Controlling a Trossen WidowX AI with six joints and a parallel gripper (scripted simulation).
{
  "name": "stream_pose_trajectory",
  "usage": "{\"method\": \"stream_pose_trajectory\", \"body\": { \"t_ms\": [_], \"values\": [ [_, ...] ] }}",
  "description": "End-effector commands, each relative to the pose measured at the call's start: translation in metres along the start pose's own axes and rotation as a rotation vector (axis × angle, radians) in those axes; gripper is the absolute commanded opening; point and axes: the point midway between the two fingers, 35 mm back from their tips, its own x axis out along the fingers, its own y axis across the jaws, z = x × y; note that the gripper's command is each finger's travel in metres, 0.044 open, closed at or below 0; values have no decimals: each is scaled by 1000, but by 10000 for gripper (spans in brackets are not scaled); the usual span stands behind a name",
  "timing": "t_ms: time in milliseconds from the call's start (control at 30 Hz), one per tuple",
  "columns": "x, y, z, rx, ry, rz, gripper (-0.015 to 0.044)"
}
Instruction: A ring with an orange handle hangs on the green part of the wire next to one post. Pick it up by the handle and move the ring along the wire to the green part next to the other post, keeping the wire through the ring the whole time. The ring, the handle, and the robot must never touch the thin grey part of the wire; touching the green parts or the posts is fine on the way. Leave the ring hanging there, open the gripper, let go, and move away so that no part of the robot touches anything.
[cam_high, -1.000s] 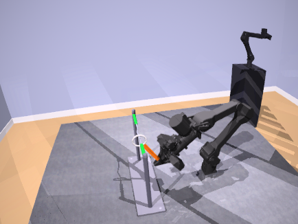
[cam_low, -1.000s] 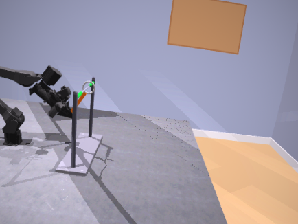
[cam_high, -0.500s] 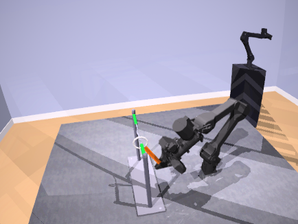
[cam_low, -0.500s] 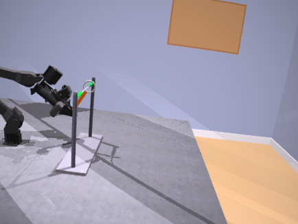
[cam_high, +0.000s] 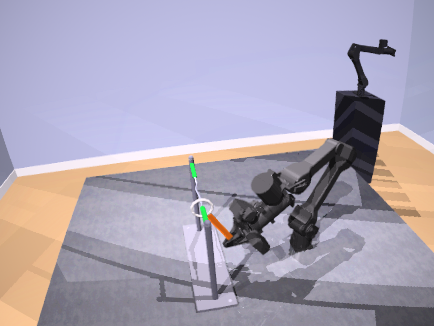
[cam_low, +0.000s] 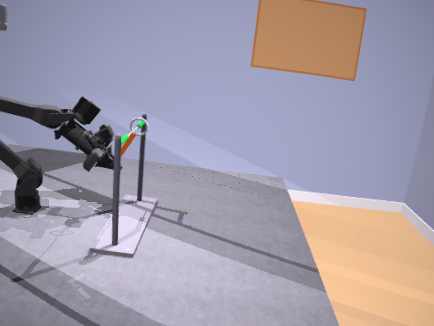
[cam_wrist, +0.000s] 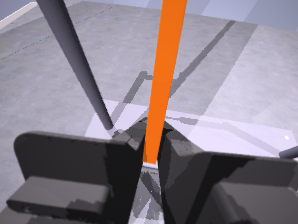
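The pale ring is around the green part next to the post nearer the top camera. The wire appears to pass through it. The orange handle slants down from the ring toward the arm. My gripper is shut on its lower end. The other green part is beside the other post. The ring is outside the wrist view, and whether it touches the wire cannot be told.
The thin grey wire runs between the green parts. Both posts stand on a pale base plate. A second arm stands on a dark pedestal at the back right in the top view.
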Motion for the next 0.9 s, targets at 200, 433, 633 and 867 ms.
{"method": "stream_pose_trajectory", "body": {
  "t_ms": [200, 433, 633, 867],
  "values": [
    [1, 10, 0, 5, -7, 4, -150],
    [2, 16, 0, 5, -11, 9, -150],
    [6, 16, -5, 5, -11, 10, -150],
    [11, 16, -13, 5, -11, 10, -150]
  ]
}}
